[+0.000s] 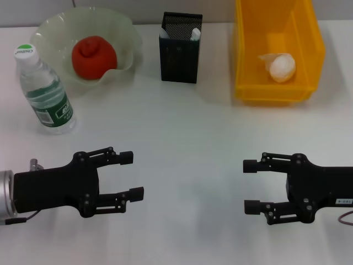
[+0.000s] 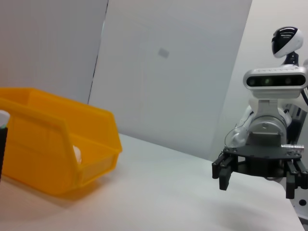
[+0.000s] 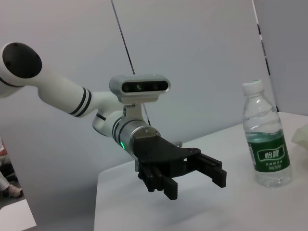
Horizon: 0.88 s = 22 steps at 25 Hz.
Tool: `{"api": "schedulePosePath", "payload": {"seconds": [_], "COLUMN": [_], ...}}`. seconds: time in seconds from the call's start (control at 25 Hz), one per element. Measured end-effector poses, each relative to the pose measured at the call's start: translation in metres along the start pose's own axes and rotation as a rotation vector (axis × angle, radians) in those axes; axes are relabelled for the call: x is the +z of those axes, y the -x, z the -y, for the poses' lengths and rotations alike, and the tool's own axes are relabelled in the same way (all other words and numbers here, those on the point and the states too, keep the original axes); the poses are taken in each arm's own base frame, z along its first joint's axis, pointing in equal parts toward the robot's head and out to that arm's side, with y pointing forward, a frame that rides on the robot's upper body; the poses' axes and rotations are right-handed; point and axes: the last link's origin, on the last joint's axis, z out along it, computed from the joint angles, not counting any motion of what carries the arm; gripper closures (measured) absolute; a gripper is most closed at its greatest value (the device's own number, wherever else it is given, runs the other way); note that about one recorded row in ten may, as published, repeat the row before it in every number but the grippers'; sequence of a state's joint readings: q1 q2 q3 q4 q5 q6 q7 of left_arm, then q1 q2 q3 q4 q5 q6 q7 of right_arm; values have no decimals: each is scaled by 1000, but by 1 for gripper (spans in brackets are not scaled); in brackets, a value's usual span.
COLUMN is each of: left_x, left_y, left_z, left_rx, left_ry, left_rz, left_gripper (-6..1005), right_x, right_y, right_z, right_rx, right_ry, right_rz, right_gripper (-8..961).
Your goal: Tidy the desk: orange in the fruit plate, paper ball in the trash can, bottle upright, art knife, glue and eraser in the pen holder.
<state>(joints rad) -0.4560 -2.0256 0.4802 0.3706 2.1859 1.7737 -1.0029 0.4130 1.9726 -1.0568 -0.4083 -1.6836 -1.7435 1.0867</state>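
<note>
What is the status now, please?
Left gripper and right gripper open, empty, low over table. Orange in fruit plate, paper ball in trash can, bottle upright. Nothing in the way.

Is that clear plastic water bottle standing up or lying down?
Upright: the clear plastic water bottle stands on its base, green-and-white cap on top, beside the pale green ruffled bowl.
</note>
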Motion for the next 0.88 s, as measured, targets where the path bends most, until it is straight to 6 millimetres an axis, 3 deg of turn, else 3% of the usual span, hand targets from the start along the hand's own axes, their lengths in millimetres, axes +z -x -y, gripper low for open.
{"api": "schedulePosePath", "payload": {"seconds": [0.88], "left_x": [-4], "left_y": [-3], "left_z": [4], "left_rx": [8], "left_ry": [-8], "left_rz": [17], "left_gripper": [186], "right_x": [14], "right_y": [6], "right_z": [9], "right_rx": [-18], "right_ry": [-9], "right_rz": [-6], "right_gripper": [142]}}
